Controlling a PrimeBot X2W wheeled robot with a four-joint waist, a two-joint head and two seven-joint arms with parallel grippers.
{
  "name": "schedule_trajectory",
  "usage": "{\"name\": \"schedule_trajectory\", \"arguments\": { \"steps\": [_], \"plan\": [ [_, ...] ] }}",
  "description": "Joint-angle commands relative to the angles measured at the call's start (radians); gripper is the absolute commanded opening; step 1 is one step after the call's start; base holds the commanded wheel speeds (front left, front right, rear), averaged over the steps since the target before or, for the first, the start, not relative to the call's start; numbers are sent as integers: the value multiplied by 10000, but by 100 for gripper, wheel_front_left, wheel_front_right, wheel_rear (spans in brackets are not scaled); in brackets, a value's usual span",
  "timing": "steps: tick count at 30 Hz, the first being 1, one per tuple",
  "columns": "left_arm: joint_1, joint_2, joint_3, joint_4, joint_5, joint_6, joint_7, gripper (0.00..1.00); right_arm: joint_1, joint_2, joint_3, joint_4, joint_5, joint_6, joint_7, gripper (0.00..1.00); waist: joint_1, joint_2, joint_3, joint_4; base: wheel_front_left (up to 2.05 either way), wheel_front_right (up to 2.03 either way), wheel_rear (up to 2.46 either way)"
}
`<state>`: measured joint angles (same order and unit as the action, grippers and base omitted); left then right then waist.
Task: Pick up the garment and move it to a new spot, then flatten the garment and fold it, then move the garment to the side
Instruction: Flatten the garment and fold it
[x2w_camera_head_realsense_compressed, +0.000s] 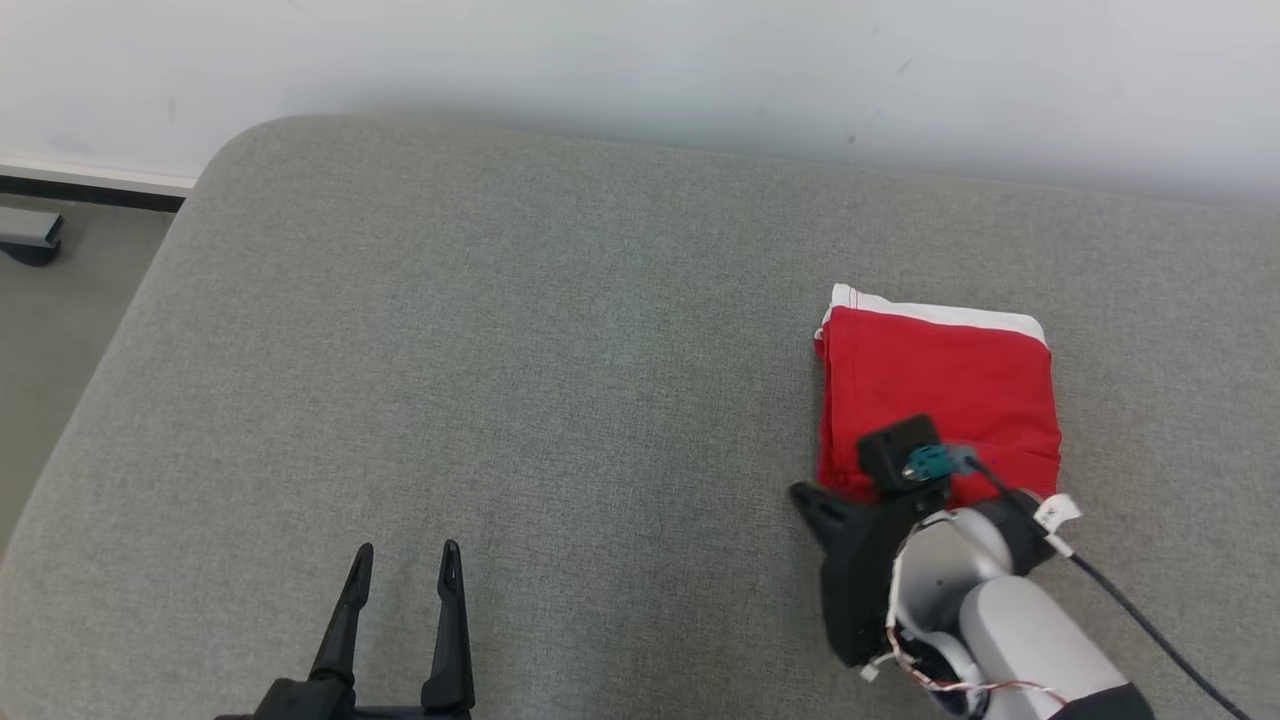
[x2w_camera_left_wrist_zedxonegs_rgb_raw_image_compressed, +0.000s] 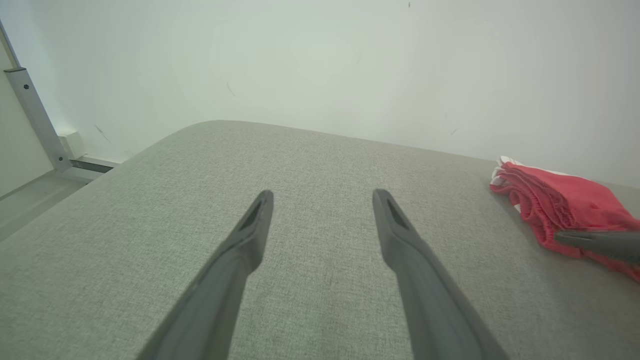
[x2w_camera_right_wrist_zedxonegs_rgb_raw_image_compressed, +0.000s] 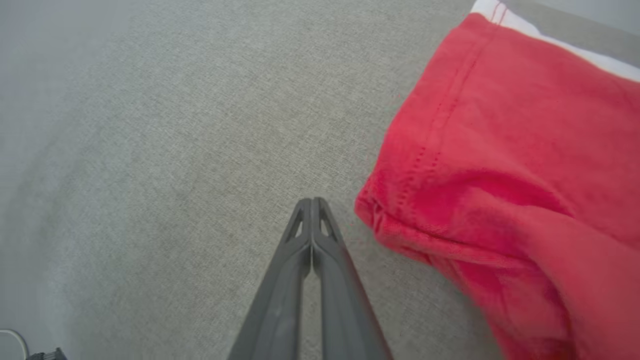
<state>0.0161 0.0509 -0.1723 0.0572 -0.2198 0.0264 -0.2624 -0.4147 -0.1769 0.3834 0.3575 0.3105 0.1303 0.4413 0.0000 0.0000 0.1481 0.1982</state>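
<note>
Head view looks steeply down; all three views share the garment (x2w_camera_head_realsense_compressed: 940, 395).

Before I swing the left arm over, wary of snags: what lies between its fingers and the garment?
Bare cushion in the head view; the shut right fingers lie by the garment's corner.

We find no writing, brand, number or sign that we can read. The small white tag (x2w_camera_head_realsense_compressed: 1057, 512) on the cable (x2w_camera_head_realsense_compressed: 1110, 592) at the near right is too small for us to tell whether anything is printed on it. The red garment (x2w_camera_head_realsense_compressed: 935, 395) on the right shows us no print or label that we can make out.
</note>
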Motion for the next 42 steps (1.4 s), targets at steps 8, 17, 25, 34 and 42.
{"name": "schedule_trajectory", "arguments": {
  "steps": [8, 17, 25, 34, 42],
  "plan": [
    [98, -7, 42, 0, 16, 60, -26, 100, 282, -44, 416, -849, 396, 0, -282, 0, 0, 0, -132, -82, 0, 0, 0],
    [288, -7, 352, -68, 18, 96, -26, 100, 1282, 554, -1730, -2034, -85, 0, -2198, 100, 0, 0, -499, -288, 0, 0, 0],
    [589, -10, 1017, -196, 91, 170, -26, 100, 2769, 1177, -3604, -2848, -1310, 0, -4231, 100, 0, 0, -926, -897, 0, 0, 0],
    [882, -8, 1787, -52, 289, -157, -26, 100, 4057, 1270, -4811, -2915, -1885, 0, -6080, 100, 0, 0, -1372, -1588, 0, 0, 0],
    [1063, -5, 2330, 488, 444, -629, -26, 100, 4663, 1268, -4742, -2395, -2238, 0, -6701, 100, 0, 0, -1672, -2164, 0, 0, 0]
  ]
}}
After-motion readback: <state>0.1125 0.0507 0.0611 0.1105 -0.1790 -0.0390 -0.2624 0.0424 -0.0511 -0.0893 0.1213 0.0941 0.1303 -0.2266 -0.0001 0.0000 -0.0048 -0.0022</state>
